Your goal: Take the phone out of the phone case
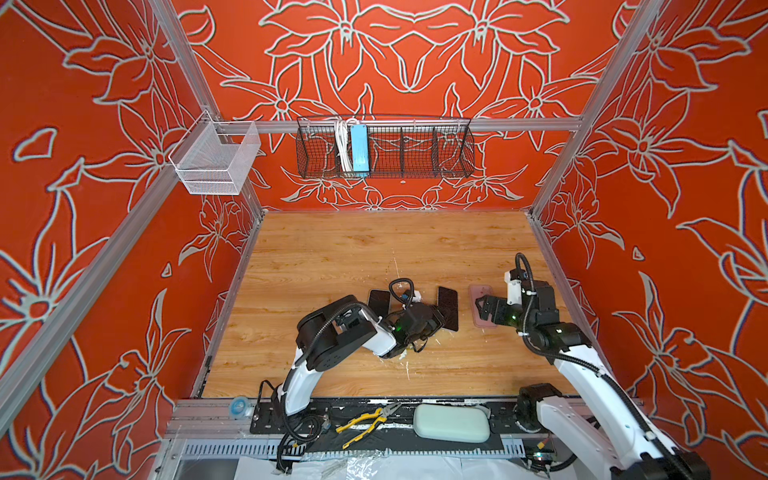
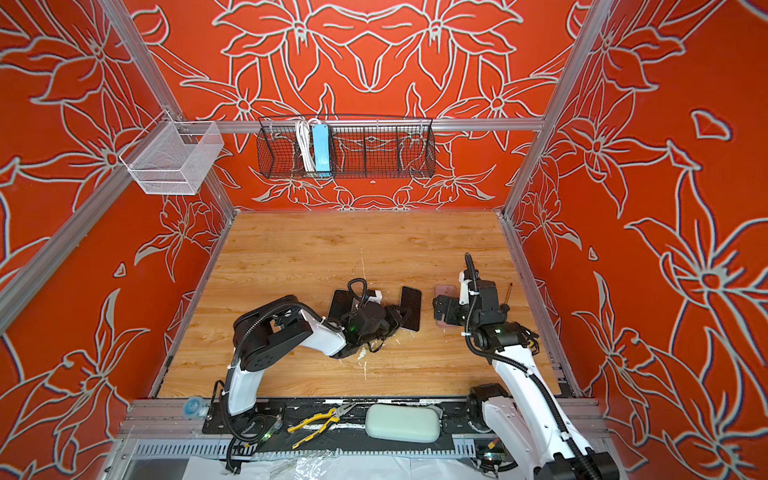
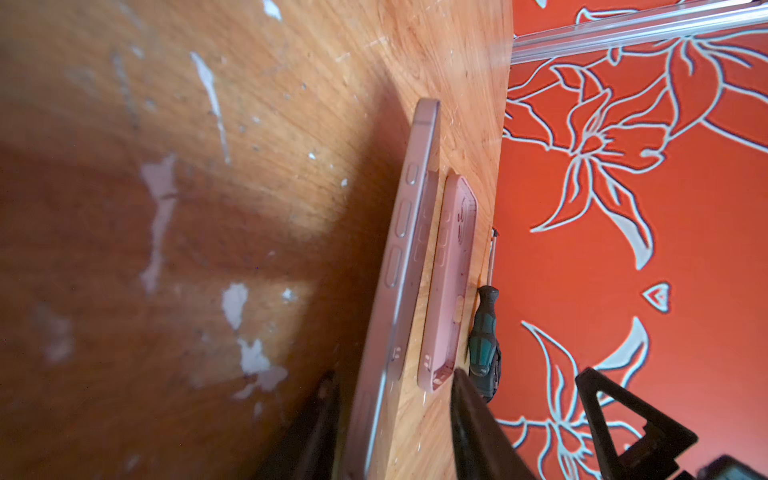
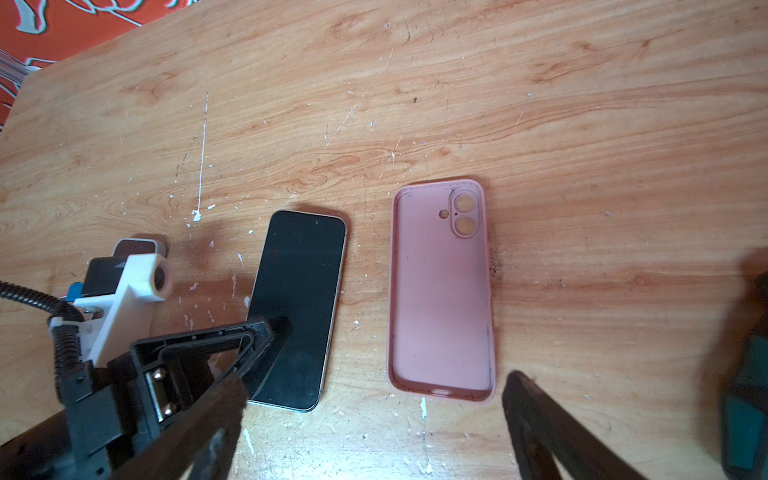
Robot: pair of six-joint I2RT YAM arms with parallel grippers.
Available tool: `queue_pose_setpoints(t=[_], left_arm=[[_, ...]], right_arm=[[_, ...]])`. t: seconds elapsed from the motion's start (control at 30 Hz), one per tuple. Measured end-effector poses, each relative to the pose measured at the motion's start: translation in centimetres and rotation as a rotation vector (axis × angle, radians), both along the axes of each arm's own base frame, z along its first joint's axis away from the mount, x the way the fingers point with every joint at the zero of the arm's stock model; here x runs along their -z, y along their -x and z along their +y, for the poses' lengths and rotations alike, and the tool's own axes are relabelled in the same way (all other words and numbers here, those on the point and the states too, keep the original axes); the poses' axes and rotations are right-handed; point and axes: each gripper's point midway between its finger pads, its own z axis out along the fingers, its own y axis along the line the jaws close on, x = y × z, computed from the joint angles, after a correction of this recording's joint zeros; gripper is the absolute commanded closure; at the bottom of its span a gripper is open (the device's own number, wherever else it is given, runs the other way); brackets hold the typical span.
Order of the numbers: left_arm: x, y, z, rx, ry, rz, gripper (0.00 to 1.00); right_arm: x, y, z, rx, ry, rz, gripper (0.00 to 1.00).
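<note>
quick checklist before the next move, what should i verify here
1. Phone out of case: ok. The phone is screen up but tilted, one edge raised off the table, apart from the case.
2. Case empty: ok. It lies open side up with nothing in it.
3. Left gripper clear of phone: not ok. The left gripper has its jaws apart but straddles the phone's end.
4. Left gripper touching the screen: cannot tell.
5. Right gripper free: ok. The right gripper is wide open, holds nothing and hovers by the case's near end.
6. Screwdriver out of the way: ok. The screwdriver lies beside the case, on the side away from the phone.
</note>
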Motion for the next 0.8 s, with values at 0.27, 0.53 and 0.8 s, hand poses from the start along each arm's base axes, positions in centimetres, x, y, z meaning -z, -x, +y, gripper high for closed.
queue_pose_setpoints(t=[0.27, 0.53, 0.8], left_arm=[[-0.3, 0.9, 0.0, 0.022, -0.092, 0.017, 0.49], [-2.5, 1.4, 1.5, 0.014, -0.175, 0.008, 0.36], [-5.7, 2.0, 3.3, 0.007, -0.231, -0.03, 0.19]], right_arm=[[0.5, 0.5, -0.1, 0.001, 0.002, 0.032, 0.02], [-1.1, 0.4, 0.3, -0.009, -0.015, 0.026, 0.02], [-2.0, 0.4, 0.4, -0.014, -0.02, 0.027, 0.02]])
